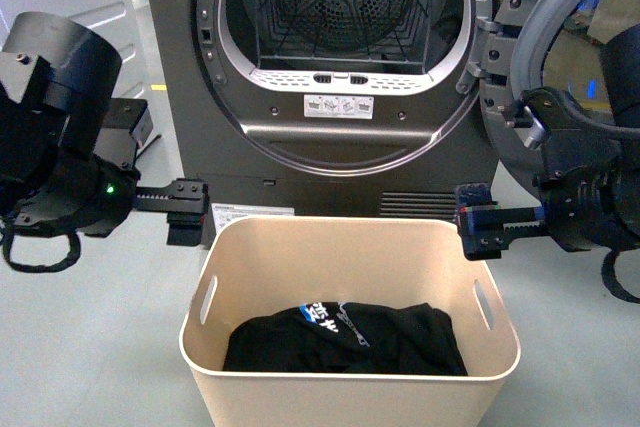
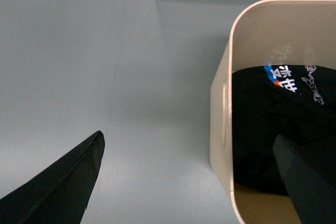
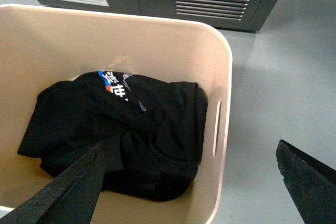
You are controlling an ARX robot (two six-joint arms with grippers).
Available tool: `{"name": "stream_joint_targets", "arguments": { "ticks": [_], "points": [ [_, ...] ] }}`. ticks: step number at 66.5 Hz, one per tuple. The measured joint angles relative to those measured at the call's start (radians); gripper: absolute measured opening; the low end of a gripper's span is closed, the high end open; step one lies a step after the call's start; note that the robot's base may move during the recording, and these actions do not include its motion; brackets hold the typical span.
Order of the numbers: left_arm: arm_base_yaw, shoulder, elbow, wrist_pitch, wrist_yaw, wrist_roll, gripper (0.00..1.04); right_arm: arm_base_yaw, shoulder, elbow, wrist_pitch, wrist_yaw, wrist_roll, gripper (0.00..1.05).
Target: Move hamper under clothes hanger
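Nearest the camera, on the pale grey floor [image 1: 90,347], the beige smooth plastic rectangular hamper [image 1: 340,257] stands upright. A crumpled black garment with blue and white print [image 1: 350,339] lies in its bottom. At its far left corner is the left gripper [image 1: 190,212], jaws spread wide. The left wrist view shows one finger [image 2: 58,182] over bare floor and the other over the garment, with the hamper's slotted side wall between them; contact cannot be determined. The right gripper [image 1: 476,222] is likewise spread astride the opposite wall, near the far right corner. Just behind the hamper stands the dark grey front-loading dryer [image 1: 330,152], its round door [image 1: 560,57] swung open to the right.
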Motion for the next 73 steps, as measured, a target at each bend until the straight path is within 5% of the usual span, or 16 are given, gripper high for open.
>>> {"name": "stream_joint_targets", "arguments": {
  "ticks": [32, 73],
  "points": [
    [-0.02, 0.287, 0.174, 0.061, 0.019, -0.047, 0.98, 0.018, 0.352, 0.293, -0.057, 0.044, -0.055, 0.97],
    [-0.049, 0.433, 0.275, 0.119, 0.043, -0.055, 0.98, -0.087, 0.597, 0.51, -0.079, 0.096, -0.085, 0.97]
  ]
}}
